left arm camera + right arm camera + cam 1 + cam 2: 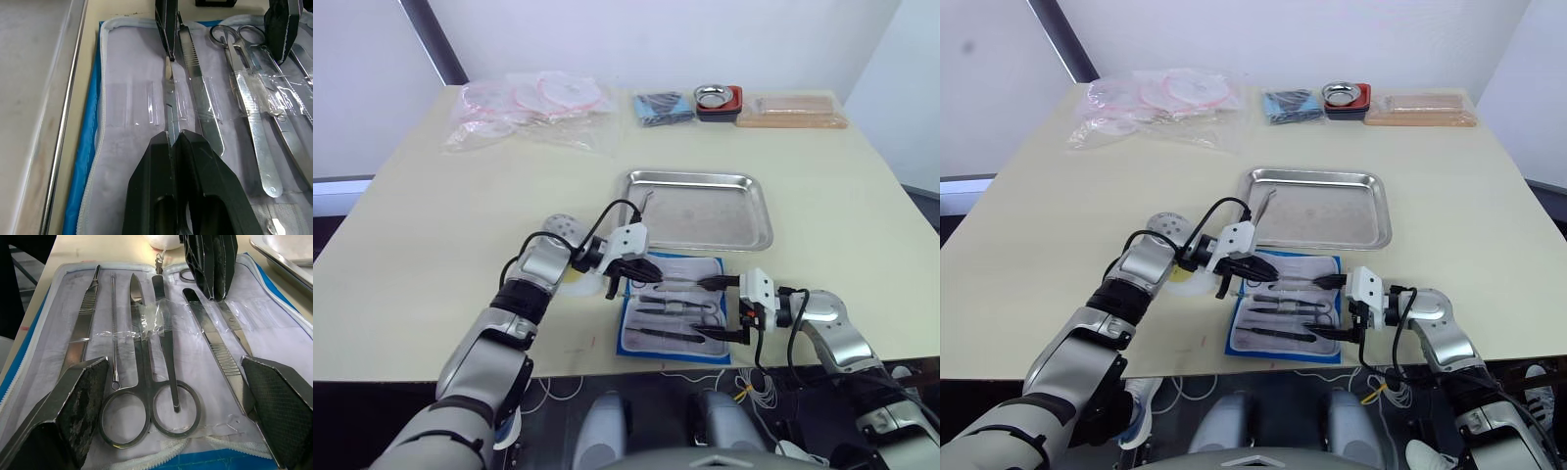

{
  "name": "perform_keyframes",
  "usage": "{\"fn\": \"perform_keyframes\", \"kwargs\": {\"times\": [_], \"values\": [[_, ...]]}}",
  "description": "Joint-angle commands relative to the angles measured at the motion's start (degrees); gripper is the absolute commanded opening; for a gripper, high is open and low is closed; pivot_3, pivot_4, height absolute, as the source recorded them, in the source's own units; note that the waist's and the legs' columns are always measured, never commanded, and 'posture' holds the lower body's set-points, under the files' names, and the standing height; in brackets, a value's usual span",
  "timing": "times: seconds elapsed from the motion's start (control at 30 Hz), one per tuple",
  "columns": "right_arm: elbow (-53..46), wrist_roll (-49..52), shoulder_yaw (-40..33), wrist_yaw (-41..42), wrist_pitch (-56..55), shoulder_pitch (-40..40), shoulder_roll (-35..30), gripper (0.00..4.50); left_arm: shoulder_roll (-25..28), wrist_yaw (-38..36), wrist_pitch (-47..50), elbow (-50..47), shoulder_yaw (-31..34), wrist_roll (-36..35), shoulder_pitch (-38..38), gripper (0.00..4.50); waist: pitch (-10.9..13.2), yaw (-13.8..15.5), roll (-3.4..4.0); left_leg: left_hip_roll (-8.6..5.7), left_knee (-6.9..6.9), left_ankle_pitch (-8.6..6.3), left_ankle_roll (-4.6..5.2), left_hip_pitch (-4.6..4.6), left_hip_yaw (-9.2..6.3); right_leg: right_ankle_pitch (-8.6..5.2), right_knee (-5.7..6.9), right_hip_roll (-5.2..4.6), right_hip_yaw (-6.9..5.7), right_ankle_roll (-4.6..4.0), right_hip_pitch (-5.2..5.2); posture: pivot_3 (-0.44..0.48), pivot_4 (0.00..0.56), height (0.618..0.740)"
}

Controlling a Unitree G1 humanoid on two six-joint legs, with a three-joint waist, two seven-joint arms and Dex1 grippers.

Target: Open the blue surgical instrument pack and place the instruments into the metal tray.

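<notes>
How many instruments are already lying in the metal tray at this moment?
1. One slim instrument lies at the far left corner of the metal tray, by its rim. The others are in the open blue pack.

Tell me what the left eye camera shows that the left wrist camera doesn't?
Left eye alone: the plastic bags and the small bowl.
Left wrist alone: the clear straps over the tools.
Both: the metal tray, the open right gripper, the left gripper shut on a slim instrument, the open blue surgical instrument pack and its ring-handled scissors.
</notes>
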Motion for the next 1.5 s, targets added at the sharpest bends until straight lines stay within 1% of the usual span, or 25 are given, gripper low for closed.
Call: {"fn": "perform_keyframes", "kwargs": {"times": [0.03,0.17,0.3,0.5,0.67,0.87,0.97,1.2,1.33,1.5], "values": [[5.2,-4.4,3.7,-0.7,3.0,3.6,0.0,4.50,0.7,-0.4,4.4,-3.6,-0.6,0.0,-1.2,0.02,0.0,0.0,-0.01,0.00,0.00,0.00,0.00,0.00,0.00,0.00,0.00,0.00,0.00,0.00,0.00,0.000,0.150,0.740],[5.5,-4.6,3.9,-0.7,2.8,3.7,0.3,4.50,1.9,-2.1,10.6,-8.8,-2.0,0.1,-2.3,0.02,0.0,-0.1,-0.01,0.01,-0.01,0.00,0.00,0.00,0.00,-0.01,0.00,0.01,0.00,0.01,0.00,0.000,0.150,0.740],[5.7,-4.8,4.0,-0.8,2.7,3.6,0.4,4.50,3.0,-2.9,14.1,-10.5,-3.0,0.2,-3.9,0.02,0.0,-0.1,-0.01,0.02,-0.04,0.00,0.00,0.02,0.00,-0.03,0.00,0.03,0.01,0.02,0.00,0.000,0.150,0.740],[5.9,-5.0,4.1,-1.2,2.5,3.8,0.8,4.50,3.8,-3.0,14.6,-9.6,-4.3,1.7,-6.8,0.02,0.0,-0.2,-0.02,0.04,-0.05,0.00,0.00,0.04,0.01,-0.06,-0.01,0.06,0.03,0.04,0.00,0.000,0.150,0.740],[5.8,-5.0,4.0,-1.4,2.5,4.0,1.0,4.50,5.1,-4.9,17.3,-12.3,-5.2,2.1,-7.3,0.02,0.0,-0.3,-0.03,0.11,-0.09,0.00,0.00,0.07,0.02,-0.07,-0.01,0.13,0.04,0.01,0.00,0.000,0.150,0.740],[5.9,-5.1,4.0,-1.5,2.5,4.1,1.1,4.50,7.1,-5.4,18.8,-14.0,-5.8,2.2,-7.6,0.02,0.0,-0.3,-0.04,0.13,-0.14,0.00,0.00,0.11,0.02,-0.09,0.00,0.16,0.06,-0.02,0.00,0.000,0.150,0.740],[5.9,-5.0,4.0,-1.4,2.5,4.0,1.1,4.50,8.2,-5.7,19.4,-14.8,-5.6,2.0,-7.6,0.02,0.0,-0.3,-0.06,0.14,-0.14,0.00,0.00,0.11,0.03,-0.09,0.00,0.16,0.06,-0.03,0.00,0.000,0.150,0.740],[6.2,-5.3,4.3,-1.4,2.3,3.6,1.4,4.50,13.3,-8.0,21.9,-16.0,-4.3,0.9,-8.2,0.02,-0.1,-0.3,-0.12,0.17,-0.16,0.00,0.00,0.14,0.04,-0.10,0.00,0.19,0.07,-0.04,0.00,0.000,0.150,0.740],[6.3,-5.3,4.4,-1.4,2.3,3.6,1.7,4.50,15.8,-9.0,21.8,-16.3,-4.0,0.5,-8.5,0.02,-0.1,-0.3,-0.17,0.19,-0.17,0.00,0.00,0.14,0.04,-0.11,0.00,0.19,0.07,-0.05,-0.01,0.000,0.150,0.740],[6.5,-5.5,4.4,-1.4,2.3,3.4,1.9,4.50,17.3,-8.9,25.2,-16.7,-1.7,-3.2,-9.0,0.02,-0.1,-0.4,-0.21,0.22,-0.19,0.00,0.00,0.17,0.05,-0.12,0.01,0.22,0.08,-0.08,-0.01,0.000,0.150,0.740]]}}
